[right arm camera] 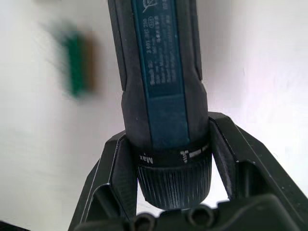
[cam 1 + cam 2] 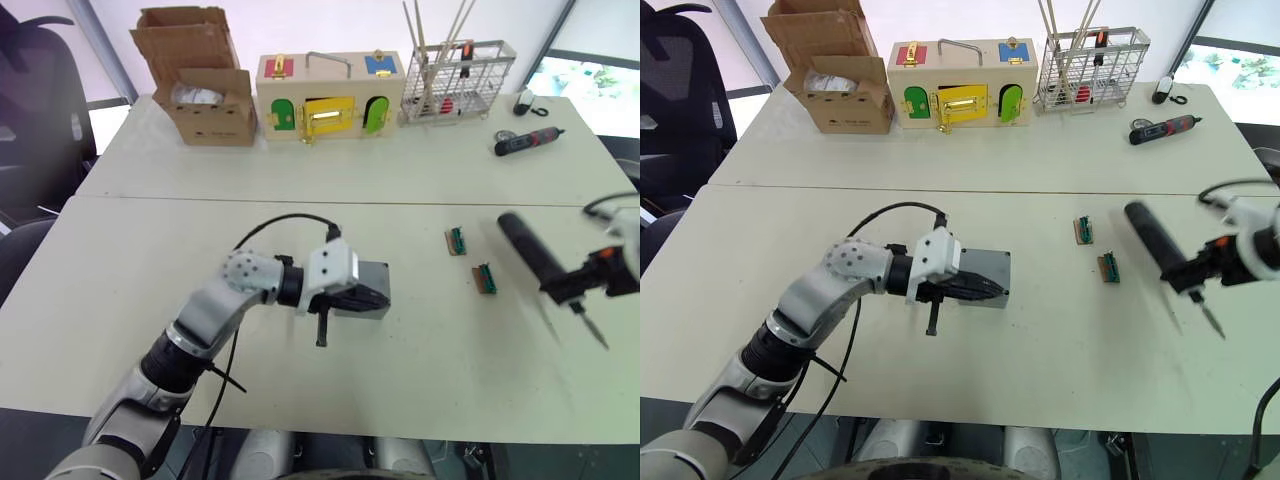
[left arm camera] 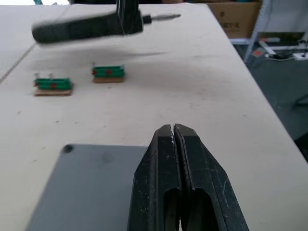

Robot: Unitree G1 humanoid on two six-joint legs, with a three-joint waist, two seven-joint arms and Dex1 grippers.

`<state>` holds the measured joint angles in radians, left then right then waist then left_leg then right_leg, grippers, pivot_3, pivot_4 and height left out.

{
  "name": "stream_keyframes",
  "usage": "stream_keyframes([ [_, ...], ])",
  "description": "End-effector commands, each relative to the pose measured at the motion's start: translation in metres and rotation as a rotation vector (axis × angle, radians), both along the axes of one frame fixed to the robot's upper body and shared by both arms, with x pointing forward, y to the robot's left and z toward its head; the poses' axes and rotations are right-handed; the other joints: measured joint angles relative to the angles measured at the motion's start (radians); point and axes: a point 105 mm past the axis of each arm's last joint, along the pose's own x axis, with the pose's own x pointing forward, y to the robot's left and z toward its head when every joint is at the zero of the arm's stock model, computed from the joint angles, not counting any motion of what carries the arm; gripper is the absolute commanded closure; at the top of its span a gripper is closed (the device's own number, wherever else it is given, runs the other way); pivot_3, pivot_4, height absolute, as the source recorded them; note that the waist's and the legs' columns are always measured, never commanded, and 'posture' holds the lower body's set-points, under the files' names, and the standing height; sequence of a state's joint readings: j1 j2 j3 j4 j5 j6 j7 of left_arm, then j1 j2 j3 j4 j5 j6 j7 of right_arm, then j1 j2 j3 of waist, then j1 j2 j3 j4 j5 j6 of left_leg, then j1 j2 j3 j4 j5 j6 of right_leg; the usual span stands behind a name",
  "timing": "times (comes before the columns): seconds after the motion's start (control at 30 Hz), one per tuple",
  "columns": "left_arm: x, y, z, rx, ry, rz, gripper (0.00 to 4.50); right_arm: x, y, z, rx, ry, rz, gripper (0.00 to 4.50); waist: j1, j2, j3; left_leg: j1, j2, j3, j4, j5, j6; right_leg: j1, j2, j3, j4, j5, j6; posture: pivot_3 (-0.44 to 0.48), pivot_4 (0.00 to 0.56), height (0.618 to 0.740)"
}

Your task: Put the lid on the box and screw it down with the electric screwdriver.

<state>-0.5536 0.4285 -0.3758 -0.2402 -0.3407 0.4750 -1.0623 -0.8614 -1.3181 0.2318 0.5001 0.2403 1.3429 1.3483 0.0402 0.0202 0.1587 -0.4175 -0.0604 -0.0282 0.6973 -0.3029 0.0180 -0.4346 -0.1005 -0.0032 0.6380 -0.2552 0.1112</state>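
On the pale table my closed left gripper hovers by the lid, while my right gripper, clamping the electric screwdriver at three o'clock, could skid off a screw.

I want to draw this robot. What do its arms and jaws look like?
The left arm is silver-grey with black joints, a dimpled round elbow, a white wrist block and a looping black cable. Both grippers, left and right, have black angular jaws.

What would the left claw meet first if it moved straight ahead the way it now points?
Probably the nearer green terminal block. The left claw, shut, points over the lid toward it; depth is uncertain.
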Motion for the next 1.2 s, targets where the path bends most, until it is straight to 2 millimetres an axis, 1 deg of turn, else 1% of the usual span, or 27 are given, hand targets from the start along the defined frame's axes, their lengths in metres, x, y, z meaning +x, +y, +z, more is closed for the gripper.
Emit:
stream_keyframes([
  [0.03,0.011,0.010,0.014,-0.032,-0.009,0.018,4.50,0.001,0.007,0.057,0.146,-0.248,-0.107,2.67,0.000,-0.001,0.000,-0.001,0.000,-0.001,0.000,0.000,0.000,-0.001,0.001,0.000,0.000,0.000,0.000,0.000,0.150,0.694],
  [0.07,0.015,0.013,0.017,-0.039,0.002,0.025,4.50,0.000,0.012,0.071,0.244,-0.337,-0.111,2.67,-0.001,-0.001,0.000,-0.001,0.001,-0.001,0.000,0.000,0.000,-0.001,0.001,-0.001,0.000,0.000,0.000,0.000,0.150,0.694],
  [0.1,0.020,0.017,0.020,-0.042,0.008,0.030,4.50,0.000,0.023,0.088,0.321,-0.471,-0.071,2.67,-0.001,-0.001,0.000,-0.003,0.001,-0.001,0.000,0.000,-0.001,-0.002,0.001,0.000,0.000,0.000,0.000,0.000,0.150,0.694],
  [0.13,0.022,0.020,0.022,-0.040,0.009,0.029,4.50,-0.001,0.031,0.100,0.377,-0.608,-0.041,2.67,-0.004,-0.003,0.001,-0.004,0.001,-0.001,0.001,0.001,-0.001,-0.003,0.001,0.000,0.001,0.000,0.000,0.000,0.150,0.694],
  [0.17,0.025,0.022,0.025,-0.043,0.014,0.026,4.50,-0.003,0.047,0.109,0.384,-0.776,0.006,2.67,-0.005,-0.003,0.002,-0.004,0.001,-0.001,0.002,0.001,-0.001,-0.003,0.001,0.000,0.003,0.000,0.000,0.000,0.150,0.694],
  [0.2,0.028,0.023,0.027,-0.045,0.016,0.024,4.50,-0.009,0.060,0.115,0.390,-0.932,0.013,2.67,-0.007,-0.003,0.001,-0.004,0.001,0.001,0.002,0.001,-0.002,-0.006,0.001,0.001,0.006,0.001,0.001,0.000,0.150,0.694],
  [0.27,0.032,0.024,0.029,-0.045,0.021,0.019,4.50,-0.018,0.085,0.119,0.411,-1.173,-0.059,2.67,-0.005,-0.003,0.001,-0.005,0.001,0.000,0.001,0.003,-0.004,-0.008,0.001,0.001,0.012,0.001,0.002,0.000,0.150,0.694],
  [0.3,0.033,0.025,0.030,-0.043,0.024,0.016,4.50,-0.022,0.099,0.121,0.431,-1.258,-0.095,2.67,-0.004,-0.003,0.001,-0.005,0.001,-0.001,0.001,0.004,-0.006,-0.010,0.002,0.000,0.014,0.001,0.002,0.000,0.150,0.694],
  [0.37,0.036,0.026,0.032,-0.036,0.036,0.009,4.50,-0.026,0.128,0.117,0.468,-1.355,-0.170,2.67,0.001,-0.002,0.001,-0.008,0.001,-0.002,0.001,0.005,-0.008,-0.016,0.002,0.000,0.021,0.001,0.002,0.000,0.150,0.694],
  [0.4,0.037,0.027,0.032,-0.031,0.042,0.006,4.50,-0.027,0.143,0.113,0.487,-1.376,-0.200,2.67,0.001,-0.003,0.001,-0.010,0.000,-0.002,0.002,0.006,-0.009,-0.021,0.002,0.000,0.028,0.001,0.002,0.000,0.150,0.694],
  [0.43,0.037,0.028,0.031,-0.023,0.045,0.004,4.50,-0.028,0.156,0.108,0.500,-1.376,-0.216,2.67,-0.001,-0.003,0.000,-0.010,-0.001,-0.002,0.002,0.006,-0.009,-0.022,0.002,0.000,0.028,0.001,0.001,0.000,0.150,0.694],
  [0.47,0.037,0.028,0.030,-0.012,0.047,0.000,4.50,-0.029,0.169,0.105,0.499,-1.390,-0.195,2.67,-0.001,-0.003,0.000,-0.010,-0.001,-0.002,0.002,0.006,-0.009,-0.022,0.002,0.000,0.029,0.001,0.001,0.000,0.150,0.694],
  [0.53,0.037,0.030,0.029,0.006,0.048,-0.006,4.50,-0.032,0.188,0.099,0.471,-1.406,-0.126,2.67,-0.003,-0.003,0.000,-0.010,-0.002,-0.001,0.002,0.006,-0.009,-0.022,0.002,0.000,0.029,0.001,0.001,0.000,0.150,0.694],
  [0.63,0.037,0.028,0.029,0.010,0.050,-0.008,4.50,-0.036,0.206,0.087,0.418,-1.408,-0.028,2.67,-0.009,-0.004,0.000,-0.010,-0.005,0.000,0.003,0.007,-0.008,-0.021,0.001,0.001,0.029,0.001,0.001,0.000,0.150,0.694],
  [0.7,0.038,0.026,0.027,0.012,0.054,-0.009,4.50,-0.037,0.214,0.077,0.414,-1.391,-0.008,2.67,-0.020,-0.004,0.000,-0.010,-0.005,0.000,0.003,0.007,-0.008,-0.021,0.001,0.002,0.029,0.001,0.001,0.000,0.150,0.694],
  [0.8,0.037,0.023,0.022,0.016,0.078,-0.007,4.50,-0.039,0.220,0.065,0.368,-1.375,0.012,2.67,-0.037,-0.004,0.000,-0.009,-0.005,0.000,0.003,0.007,-0.007,-0.021,0.001,0.001,0.028,0.001,0.001,0.000,0.150,0.694],
  [0.93,0.041,0.022,0.002,0.066,0.071,0.028,4.50,-0.035,0.228,0.052,0.344,-1.355,0.027,2.67,-0.055,-0.004,0.000,-0.008,-0.004,0.000,0.002,0.007,-0.007,-0.021,0.002,0.001,0.029,0.001,0.002,0.000,0.150,0.694],
  [1.0,0.043,0.021,-0.004,0.082,0.059,0.048,4.50,-0.033,0.232,0.045,0.323,-1.346,0.041,2.67,-0.058,-0.004,0.000,-0.008,-0.004,0.001,0.002,0.007,-0.007,-0.021,0.003,0.001,0.029,0.001,0.002,0.000,0.150,0.694],
  [1.2,0.046,0.024,-0.020,0.138,0.022,0.087,4.50,-0.026,0.234,0.033,0.274,-1.345,0.042,2.67,-0.053,-0.004,0.001,-0.008,-0.003,0.001,0.003,0.007,-0.007,-0.020,0.003,0.001,0.028,0.001,0.002,0.000,0.150,0.694],
])
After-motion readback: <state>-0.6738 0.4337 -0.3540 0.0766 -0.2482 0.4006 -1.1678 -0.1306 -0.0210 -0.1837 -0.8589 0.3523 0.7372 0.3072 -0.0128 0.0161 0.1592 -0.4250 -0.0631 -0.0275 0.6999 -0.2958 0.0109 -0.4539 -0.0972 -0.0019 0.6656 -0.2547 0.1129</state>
